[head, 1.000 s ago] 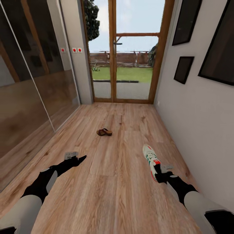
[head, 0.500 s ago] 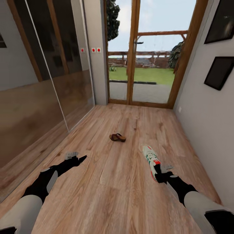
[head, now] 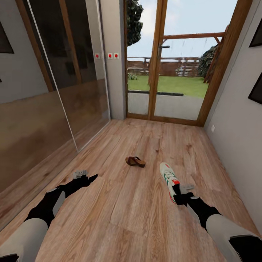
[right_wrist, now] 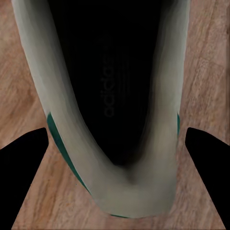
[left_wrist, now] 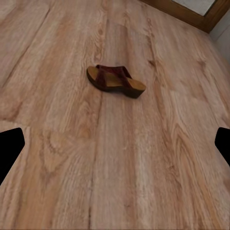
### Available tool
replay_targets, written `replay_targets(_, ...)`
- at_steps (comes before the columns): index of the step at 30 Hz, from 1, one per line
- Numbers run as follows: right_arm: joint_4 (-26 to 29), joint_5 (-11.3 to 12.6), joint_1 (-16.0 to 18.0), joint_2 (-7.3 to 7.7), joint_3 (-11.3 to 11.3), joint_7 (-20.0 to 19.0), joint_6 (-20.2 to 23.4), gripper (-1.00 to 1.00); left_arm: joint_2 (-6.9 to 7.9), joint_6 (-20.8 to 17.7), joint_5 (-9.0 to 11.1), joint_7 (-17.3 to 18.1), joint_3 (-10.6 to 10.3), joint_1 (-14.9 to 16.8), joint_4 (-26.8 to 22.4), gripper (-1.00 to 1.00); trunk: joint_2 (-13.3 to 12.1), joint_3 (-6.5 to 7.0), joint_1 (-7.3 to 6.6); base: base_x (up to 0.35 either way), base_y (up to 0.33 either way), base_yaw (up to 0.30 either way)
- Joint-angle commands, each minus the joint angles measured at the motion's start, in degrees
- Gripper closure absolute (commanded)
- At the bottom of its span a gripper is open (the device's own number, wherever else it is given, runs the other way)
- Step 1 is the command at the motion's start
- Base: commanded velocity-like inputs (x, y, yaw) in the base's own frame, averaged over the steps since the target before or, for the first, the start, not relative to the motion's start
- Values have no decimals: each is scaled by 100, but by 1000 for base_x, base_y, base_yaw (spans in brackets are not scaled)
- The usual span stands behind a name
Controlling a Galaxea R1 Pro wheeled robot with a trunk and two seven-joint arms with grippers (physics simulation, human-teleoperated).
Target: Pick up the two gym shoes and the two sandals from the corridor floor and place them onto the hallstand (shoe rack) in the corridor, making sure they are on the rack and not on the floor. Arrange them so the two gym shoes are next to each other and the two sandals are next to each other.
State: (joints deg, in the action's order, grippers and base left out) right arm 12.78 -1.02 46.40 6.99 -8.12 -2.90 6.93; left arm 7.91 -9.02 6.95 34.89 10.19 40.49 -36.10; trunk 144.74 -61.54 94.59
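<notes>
Ahead on the floor, sandal (head: 135, 161) looms nearer; right tool (head: 177, 194) still grips the sneaker (head: 169, 180).

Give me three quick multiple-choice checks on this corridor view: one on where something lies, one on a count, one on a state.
1. Where does the sandal lie?
A. on the corridor floor, ahead of the arms
B. in the left gripper
C. against the right wall

2. How many sandals lie on the floor in the head view?
A. none
B. one
C. three

3. What is the right gripper doing?
A. hanging open and empty
B. shut on the sandal
C. holding a gym shoe

Answers: 1 A, it lies on bare planks, apart from both arms. 2 B, a single brown sandal shows. 3 C, the shoe's heel sits at the fingers, toe pointing away.
</notes>
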Motion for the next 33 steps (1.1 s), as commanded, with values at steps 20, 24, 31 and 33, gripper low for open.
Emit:
replay_targets(20,-303,-15,0,4,-40,-9,-456,100,-7,-56,52,27,-144,3,-2,-100,2,-5,2,326,-228,1)
replay_targets(24,-317,-14,0,4,-41,-9,-463,100,-9,-56,52,27,-155,3,-2,-100,2,-5,2,310,-253,0)
replay_targets(31,-320,-14,0,4,-40,-9,-463,100,-50,-56,52,27,-157,3,0,-100,2,-5,2,310,-254,0)
replay_targets(33,-320,-16,0,4,-40,-9,-460,100,-61,-56,52,27,-157,3,2,-100,2,-5,2,310,-254,0)
